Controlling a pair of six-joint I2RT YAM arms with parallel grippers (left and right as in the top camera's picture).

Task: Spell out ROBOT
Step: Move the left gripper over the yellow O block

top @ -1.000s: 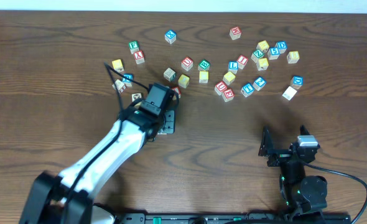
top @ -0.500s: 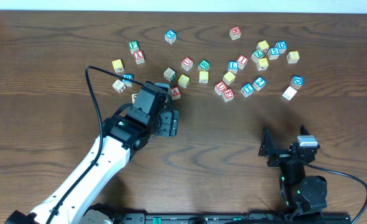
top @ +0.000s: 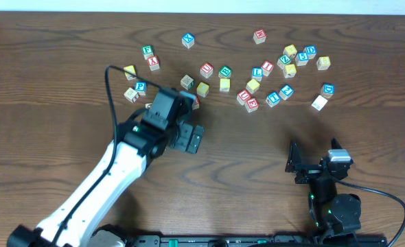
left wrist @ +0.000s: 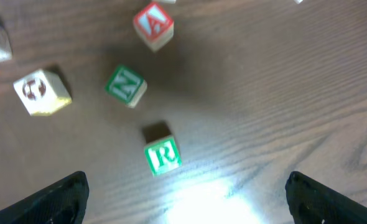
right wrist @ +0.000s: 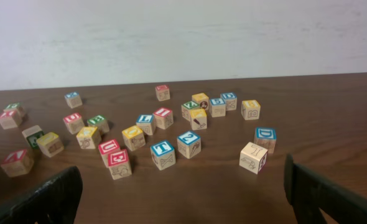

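Overhead: the left gripper hangs over the table, at 7 o'clock of the scattered cube field. Its head hides the R. The T sits in the right-hand cluster, blue-lettered, touching no gripper. A green cube lies at 10 o'clock of the T, letter unreadable. The right gripper is parked at 5 o'clock of the table, well apart from all cubes.

Left wrist: left gripper fingers are spread wide with nothing between them. The R rests free on the wood, green letter up, just ahead of the gap and touching neither finger. The N is at 11 o'clock of the R, apart from it. The A is at 12 o'clock, farther off. A yellow-sided cube lies at 10 o'clock.

Right wrist: right gripper fingers stand wide apart and empty. The T is at 12 o'clock of the gap, near. The green cube is at 10 o'clock of the T. One yellow cube and two red ones lie between them; I cannot tell whether any is O.
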